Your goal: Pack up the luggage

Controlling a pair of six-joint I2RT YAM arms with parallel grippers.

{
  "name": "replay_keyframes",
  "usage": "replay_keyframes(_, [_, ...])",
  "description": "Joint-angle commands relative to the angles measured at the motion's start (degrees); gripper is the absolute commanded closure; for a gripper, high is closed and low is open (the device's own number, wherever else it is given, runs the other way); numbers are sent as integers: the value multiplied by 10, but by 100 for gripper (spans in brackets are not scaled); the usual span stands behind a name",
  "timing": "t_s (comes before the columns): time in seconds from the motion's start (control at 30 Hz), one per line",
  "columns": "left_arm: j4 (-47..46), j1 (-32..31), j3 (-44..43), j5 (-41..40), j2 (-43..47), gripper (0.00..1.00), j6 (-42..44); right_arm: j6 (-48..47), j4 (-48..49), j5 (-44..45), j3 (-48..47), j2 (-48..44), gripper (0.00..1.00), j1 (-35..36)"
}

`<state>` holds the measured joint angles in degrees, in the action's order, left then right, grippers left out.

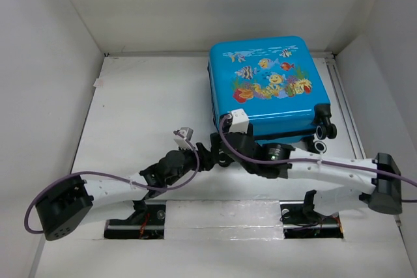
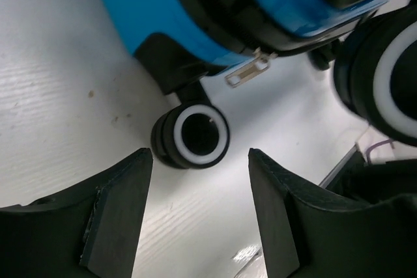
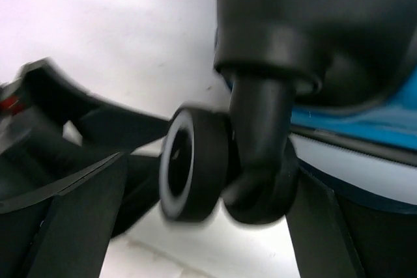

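The luggage (image 1: 268, 86) is a bright blue hard-shell suitcase with a fish print. It lies flat and closed at the back right of the table. Both grippers meet at its near left corner. My left gripper (image 1: 210, 155) is open and empty; in the left wrist view (image 2: 201, 161) a black caster wheel (image 2: 192, 136) sits just beyond its fingertips, below a metal zipper pull (image 2: 249, 69). My right gripper (image 1: 229, 150) is open; in the right wrist view (image 3: 212, 177) a black caster wheel (image 3: 195, 164) sits between its fingers.
White walls enclose the table on the left, back and right. A pair of black wheels (image 1: 322, 136) sticks out at the suitcase's near right corner. A metal rail (image 1: 344, 105) runs along the right edge. The arm bases (image 1: 221, 226) stand at the near edge.
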<state>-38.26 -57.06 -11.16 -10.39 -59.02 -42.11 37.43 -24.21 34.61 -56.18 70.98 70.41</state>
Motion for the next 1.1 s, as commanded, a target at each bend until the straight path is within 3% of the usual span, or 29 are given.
replay_keyframes(0.0, [-102, -2, -5, 10, -13, 44, 22, -20, -21, 70, -50, 42, 1, -8])
replay_keyframes(0.1, [-132, -2, -4, 32, -33, 44, 37, -20, -21, 100, -70, 54, 9, -8])
replay_keyframes(0.17, [-148, -9, -10, 32, -51, 44, 43, -20, -36, 133, -83, 59, 23, -8])
replay_keyframes(0.3, [-155, -23, -22, 17, -83, 44, 55, -4, -53, 157, -89, 59, 29, -8])
replay_keyframes(0.37, [-168, -35, -34, 10, -102, 44, 55, -4, -45, 157, -89, 53, 47, -8])
replay_keyframes(0.4, [-180, -35, -34, 4, -108, 44, 55, -4, -45, 157, -89, 53, 64, -8])
replay_keyframes(0.63, [-187, -47, -86, -68, -144, 43, 68, -49, -13, 96, -100, 53, 92, -8])
replay_keyframes(0.87, [-182, -81, -138, -201, -205, 50, 107, -90, 72, 13, -68, 7, 94, -8])
replay_keyframes(0.97, [-170, -108, -168, -297, -241, 53, 120, -104, 85, -22, -68, 2, 96, -8])
replay_keyframes(1.07, [-202, -134, -173, -348, -261, 56, 149, -109, 105, -44, -63, 2, 99, -8])
